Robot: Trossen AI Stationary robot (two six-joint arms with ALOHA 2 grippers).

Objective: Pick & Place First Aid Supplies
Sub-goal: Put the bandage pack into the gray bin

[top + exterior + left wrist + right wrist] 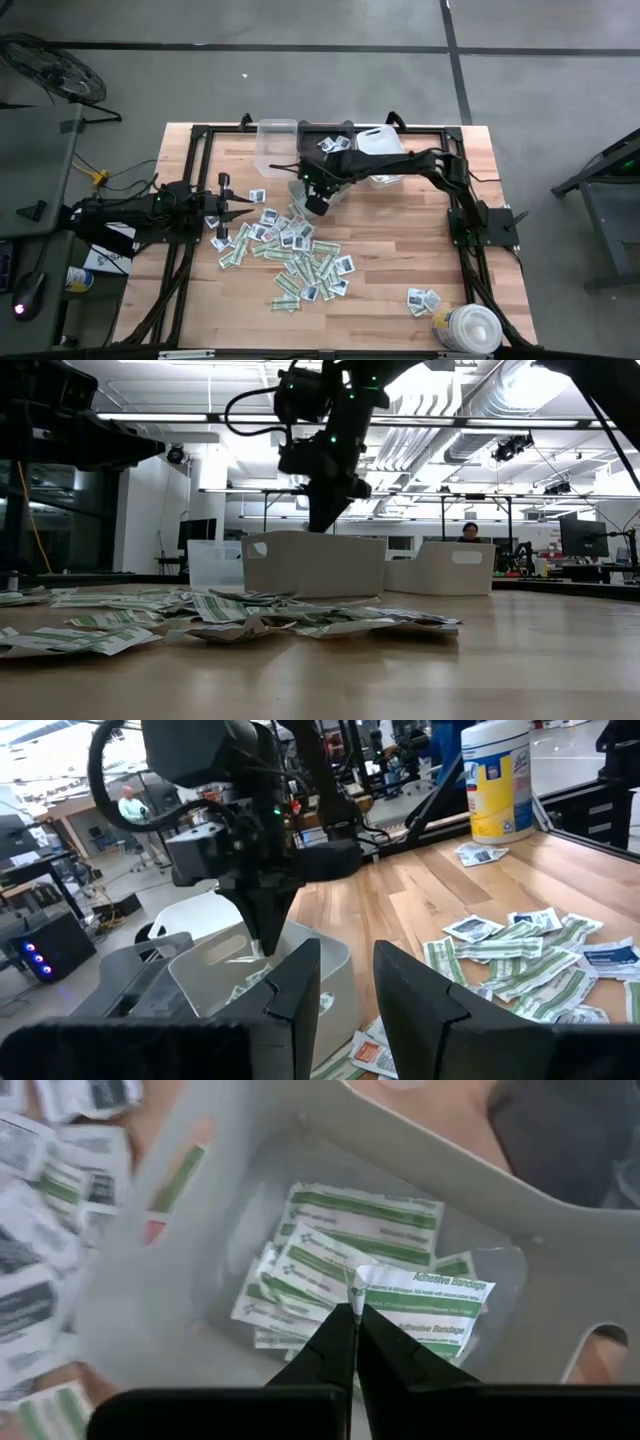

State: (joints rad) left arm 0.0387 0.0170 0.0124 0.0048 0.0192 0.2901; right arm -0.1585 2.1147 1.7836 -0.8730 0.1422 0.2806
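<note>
The first aid supplies lie as a loose pile of green-and-white strips and squarish white packets (290, 250) mid-table, also seen in the left wrist view (520, 955). Behind the pile stands a whitish-grey bin (215, 965) with several green-and-white strips on its floor (330, 1250). My right gripper (353, 1312) points steeply down into this bin, shut on one green-and-white strip packet (425, 1295). At the table's left, my left gripper (238, 210) stays level and open, its fingers (300, 985) aimed at the bin and touching nothing. My right gripper pinches the strip packet by one short end (362, 1283), only at the very tips of its two fingers. The fingers come from above, slanting down into the bin. The packet sticks out sideways from the tips, above the packets on the bin's floor.
A clear bin (278, 145), a dark bin (330, 140) and a white bin (385, 150) stand along the far edge. Two stray packets (422, 298) and a big round white tub (470, 328) are at the near right. Bare wood lies right of the pile.
</note>
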